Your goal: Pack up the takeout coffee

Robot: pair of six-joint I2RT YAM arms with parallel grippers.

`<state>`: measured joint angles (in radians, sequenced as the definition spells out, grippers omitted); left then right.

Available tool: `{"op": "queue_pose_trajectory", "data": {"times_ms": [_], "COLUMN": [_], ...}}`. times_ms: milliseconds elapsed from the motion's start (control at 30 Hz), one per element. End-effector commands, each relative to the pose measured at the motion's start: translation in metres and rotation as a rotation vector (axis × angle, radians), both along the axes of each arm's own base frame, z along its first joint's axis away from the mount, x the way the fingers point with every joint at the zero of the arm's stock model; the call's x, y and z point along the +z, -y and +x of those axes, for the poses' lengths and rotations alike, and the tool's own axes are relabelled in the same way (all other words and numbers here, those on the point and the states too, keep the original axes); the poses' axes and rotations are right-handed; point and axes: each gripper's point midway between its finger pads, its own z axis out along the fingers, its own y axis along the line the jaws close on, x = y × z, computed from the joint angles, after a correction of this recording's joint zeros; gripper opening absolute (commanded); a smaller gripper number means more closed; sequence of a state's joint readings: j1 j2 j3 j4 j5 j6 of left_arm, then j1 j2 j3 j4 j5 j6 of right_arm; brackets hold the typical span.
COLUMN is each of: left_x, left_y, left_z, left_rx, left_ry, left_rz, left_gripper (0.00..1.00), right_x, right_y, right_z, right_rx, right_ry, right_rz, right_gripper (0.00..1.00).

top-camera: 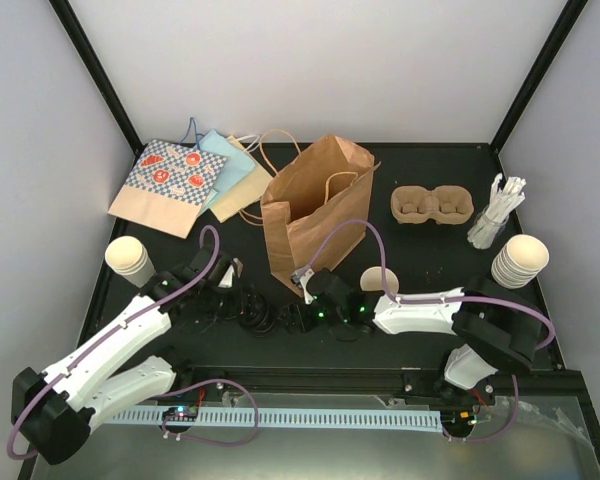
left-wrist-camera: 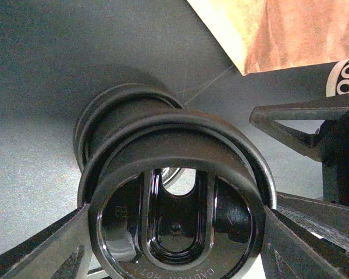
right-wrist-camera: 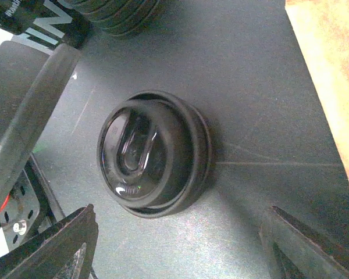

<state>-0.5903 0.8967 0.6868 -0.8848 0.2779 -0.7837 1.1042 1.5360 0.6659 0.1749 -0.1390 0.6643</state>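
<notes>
My left gripper (top-camera: 230, 287) is shut on a stack of black lids (left-wrist-camera: 174, 215), gripped at its rim between both fingers (left-wrist-camera: 41, 256). Another black lid (left-wrist-camera: 125, 113) lies on the mat just behind it. My right gripper (right-wrist-camera: 180, 250) is open above the mat, with a single black lid (right-wrist-camera: 154, 154) lying just ahead of its fingers, untouched. More lids (top-camera: 252, 312) lie between the two grippers. A single cream cup (top-camera: 380, 279) stands behind my right arm. Cup stacks stand at the left (top-camera: 130, 258) and right (top-camera: 520, 260). The tan pulp carrier (top-camera: 432, 205) sits empty at the back right.
An open brown paper bag (top-camera: 315, 215) stands just behind both grippers, close to them; it also shows in the left wrist view (left-wrist-camera: 279, 29) and the right wrist view (right-wrist-camera: 331, 75). Flat patterned bags (top-camera: 180, 180) lie at the back left. A holder of white stirrers (top-camera: 495, 215) stands by the right cup stack.
</notes>
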Motion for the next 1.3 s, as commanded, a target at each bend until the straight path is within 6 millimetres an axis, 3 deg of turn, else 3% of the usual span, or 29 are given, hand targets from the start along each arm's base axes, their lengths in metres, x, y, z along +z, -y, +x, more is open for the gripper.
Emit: {"op": "queue_pose_trajectory", "data": {"times_ms": [0, 133, 367, 500, 700, 933, 1100, 1267], "left_x": [-0.004, -0.015, 0.004, 0.003, 0.027, 0.061, 0.078, 0.099], "left_y": [0.003, -0.011, -0.02, -0.012, 0.021, 0.062, 0.106, 0.158], "left_z": [0.004, 0.009, 0.019, 0.016, 0.011, -0.003, -0.013, -0.019], "left_rx": [-0.008, 0.016, 0.011, -0.02, -0.077, -0.191, -0.306, -0.458], "left_ry": [0.017, 0.025, 0.111, 0.112, 0.216, 0.372, 0.478, 0.569], "left_rz": [-0.01, 0.085, 0.137, 0.109, 0.036, 0.023, 0.055, 0.109], "left_gripper": [0.67, 0.65, 0.64, 0.64, 0.63, 0.63, 0.63, 0.64], "right_x": [-0.002, 0.01, 0.046, 0.071, 0.097, 0.113, 0.118, 0.123], "right_y": [0.001, 0.003, 0.017, 0.032, 0.066, 0.142, 0.199, 0.243], "right_z": [0.004, 0.005, 0.004, 0.009, 0.024, 0.061, 0.081, 0.089], "right_rx": [-0.026, -0.023, 0.017, -0.003, -0.083, -0.296, -0.462, -0.631], "right_ry": [0.013, 0.04, 0.151, 0.226, 0.303, 0.249, 0.207, 0.214], "right_rz": [-0.007, 0.008, 0.003, -0.026, -0.161, -0.196, -0.194, -0.253], "right_gripper": [0.79, 0.79, 0.8, 0.82, 0.83, 0.84, 0.84, 0.86]}}
